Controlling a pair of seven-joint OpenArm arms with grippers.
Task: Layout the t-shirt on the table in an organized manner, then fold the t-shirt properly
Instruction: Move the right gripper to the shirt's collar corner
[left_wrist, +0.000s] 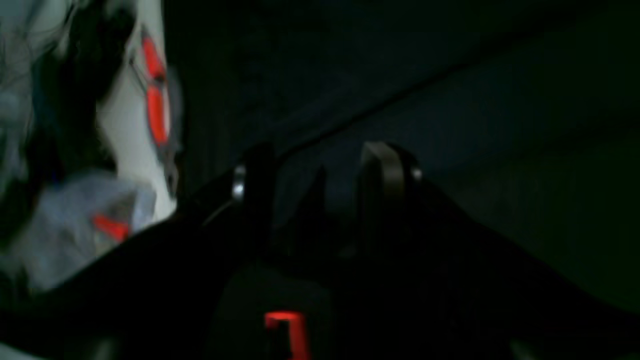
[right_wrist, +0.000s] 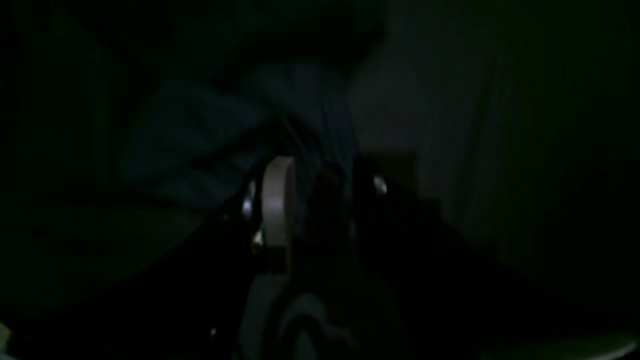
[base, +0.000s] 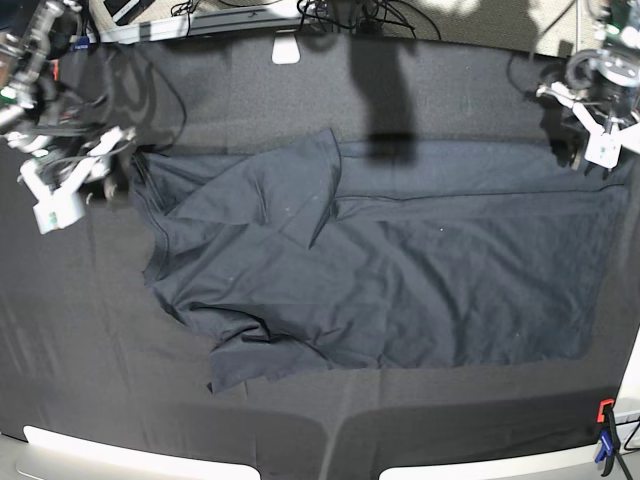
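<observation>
t-shirt (base: 380, 280): spread crumpled on the table (base: 90, 330)
left gripper (base: 598, 135): jaws part open, holding nothing
right gripper (base: 108, 165): jaws part open, holding nothing

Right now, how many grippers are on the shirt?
None, apparently. The right gripper is at the t-shirt's collar end, the left gripper at its hem corner. Neither grips cloth.

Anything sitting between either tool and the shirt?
Nothing visible. The left tool is at the t-shirt's far hem corner and the right tool beside the collar end, with only the table around them.
</observation>
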